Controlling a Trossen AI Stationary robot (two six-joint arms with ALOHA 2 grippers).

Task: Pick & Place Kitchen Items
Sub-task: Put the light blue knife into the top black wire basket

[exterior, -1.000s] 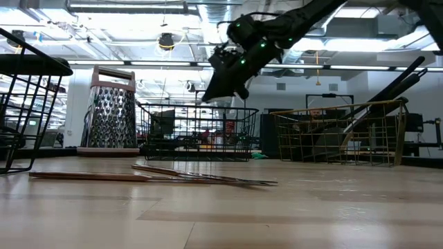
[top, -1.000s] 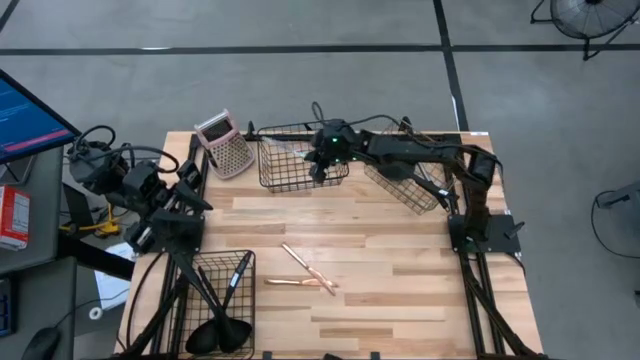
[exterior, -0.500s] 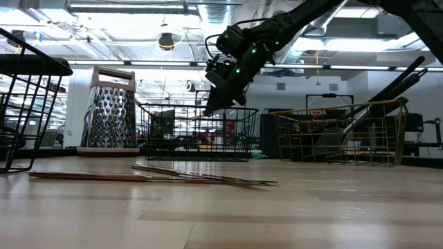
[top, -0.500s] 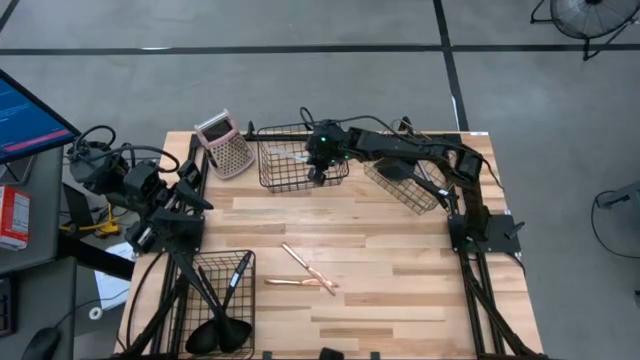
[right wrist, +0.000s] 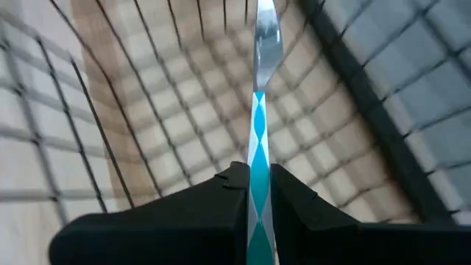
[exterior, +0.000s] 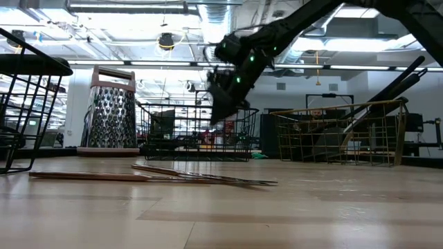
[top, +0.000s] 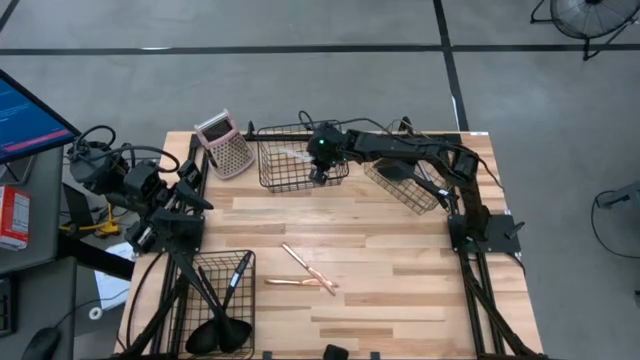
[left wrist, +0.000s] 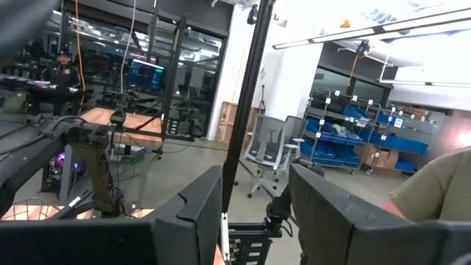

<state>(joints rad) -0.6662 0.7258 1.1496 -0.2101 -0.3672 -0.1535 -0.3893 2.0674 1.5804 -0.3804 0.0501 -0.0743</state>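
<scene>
Since a second ago the right arm has slid a little left along the far edge and sunk, so the right gripper [top: 319,172] now hangs lower over the black wire basket [top: 270,172] at far centre. It is clenched on the silver-teal piece [right wrist: 257,140], a slim utensil with a diamond-patterned handle and a bright metal end. The wrist view shows that end pointing down into the basket's grid, with the wooden surface [top: 400,290] visible through the wires. Holding it by the handle, tip first, looks meant to feed the long piece between the basket's walls rather than lay it across the rim; the release seems not yet made.

The left gripper [left wrist: 254,213] waits at the left edge of the surface, fingers parted and holding nothing.

Containers: the black basket under the right gripper looks otherwise bare from above. A copper wire basket [top: 400,185] at far right, tilted, holds dark long-handled utensils. A second black basket [top: 225,270] near left holds black ladles and spoons [top: 215,335], bowls toward the near edge. Two slim copper-coloured pieces [top: 305,272] lie loose mid-surface, ends crossing, well apart from every basket. A pink-topped grater [top: 225,145] stands far left.
</scene>
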